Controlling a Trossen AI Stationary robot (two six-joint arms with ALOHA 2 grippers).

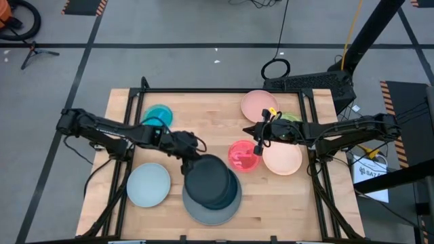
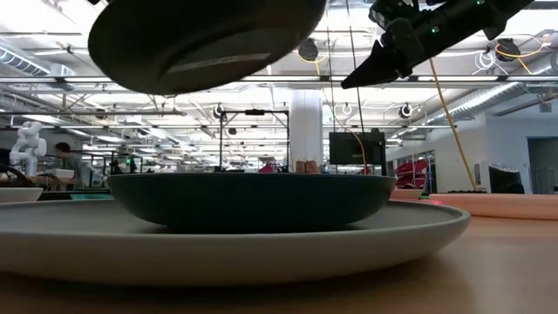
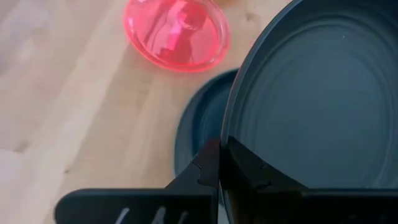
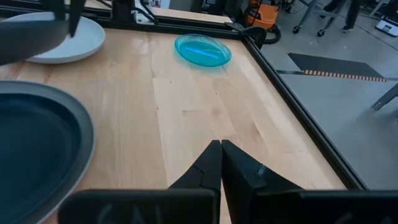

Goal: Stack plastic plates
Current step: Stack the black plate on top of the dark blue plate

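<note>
At the table's left the pale blue plate lies near the front edge and the small teal plate farther back, both untouched. The left gripper pinches the rim of a dark navy plate and holds it lifted just above the second navy plate, which sits in the large grey plate, apparently so it can be lowered to nest there. To the right, the right gripper hangs over the red-pink plate with fingers pressed together and empty, while the two peach plates and a green one wait beyond.
</note>
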